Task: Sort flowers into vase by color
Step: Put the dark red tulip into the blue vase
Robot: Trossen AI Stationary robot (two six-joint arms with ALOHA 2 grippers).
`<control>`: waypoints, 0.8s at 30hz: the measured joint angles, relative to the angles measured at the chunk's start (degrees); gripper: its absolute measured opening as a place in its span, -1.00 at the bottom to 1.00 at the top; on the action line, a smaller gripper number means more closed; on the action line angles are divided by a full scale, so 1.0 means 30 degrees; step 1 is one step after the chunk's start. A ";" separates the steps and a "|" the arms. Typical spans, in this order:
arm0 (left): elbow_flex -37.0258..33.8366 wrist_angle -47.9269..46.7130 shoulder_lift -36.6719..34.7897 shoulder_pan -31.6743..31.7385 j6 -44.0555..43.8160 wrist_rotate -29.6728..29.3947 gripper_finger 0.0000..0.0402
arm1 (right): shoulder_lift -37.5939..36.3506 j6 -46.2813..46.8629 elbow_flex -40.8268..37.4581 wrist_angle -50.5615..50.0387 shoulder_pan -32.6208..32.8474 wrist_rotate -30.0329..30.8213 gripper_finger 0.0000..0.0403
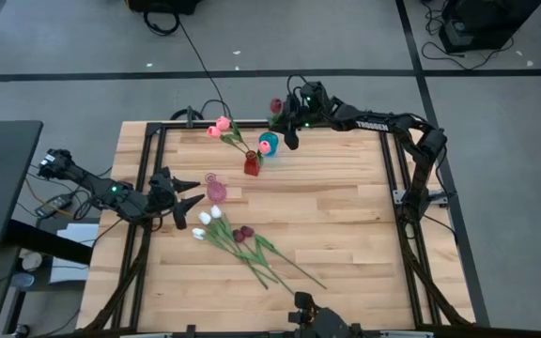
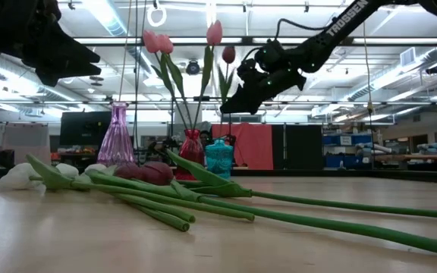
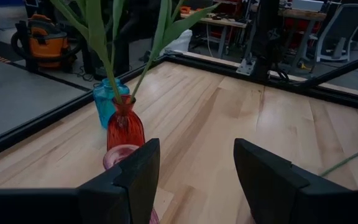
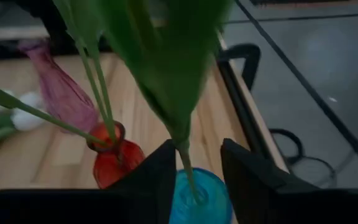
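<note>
My right gripper (image 1: 290,134) (image 4: 199,165) hovers open over the blue vase (image 1: 268,143) (image 4: 201,199) near the far edge. A maroon tulip (image 1: 275,105) (image 2: 228,54) stands in that vase, and its stem (image 4: 186,155) rises between my fingers. The red vase (image 1: 251,167) (image 3: 125,127) holds pink tulips (image 1: 219,127). My left gripper (image 1: 199,192) (image 3: 196,162) is open beside the empty pink vase (image 1: 216,191). White tulips (image 1: 207,220) and maroon tulips (image 1: 242,233) lie flat on the table. My right gripper stands above the blue vase with its fingers slanting, nearer level than straight down. The maroon tulip's stem (image 4: 186,155) runs down between them, close to one finger (image 4: 163,177), with its foot in the vase. Whether that finger touches the stem, I cannot tell.
The three vases stand close together in the far left-centre of the table (image 1: 346,216). The loose flowers' stems (image 1: 289,268) (image 2: 317,216) fan out toward the near edge. A black frame rail (image 1: 397,188) borders the table.
</note>
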 joint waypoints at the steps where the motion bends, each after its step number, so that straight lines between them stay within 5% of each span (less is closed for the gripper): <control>1: 0.0000 -0.0142 0.0000 0.0000 -0.0230 -0.0001 0.05 | -0.0179 -0.0233 0.0126 -0.0530 0.0013 0.0386 -0.28; 10: 0.0000 -0.0706 -0.0002 0.0000 -0.1176 -0.0001 0.05 | -0.3757 -0.1525 0.0389 -0.7385 0.0920 0.5880 -0.21; 20: 0.0000 -0.0704 -0.0015 0.0000 -0.1205 -0.0008 0.05 | -0.4418 0.3445 0.0062 -1.5440 0.4352 1.0145 -0.21; 24: 0.0000 -0.0675 -0.0015 0.0000 -0.1364 -0.0008 0.05 | -0.4432 0.5721 -0.0787 -1.6798 0.5709 0.9915 -0.21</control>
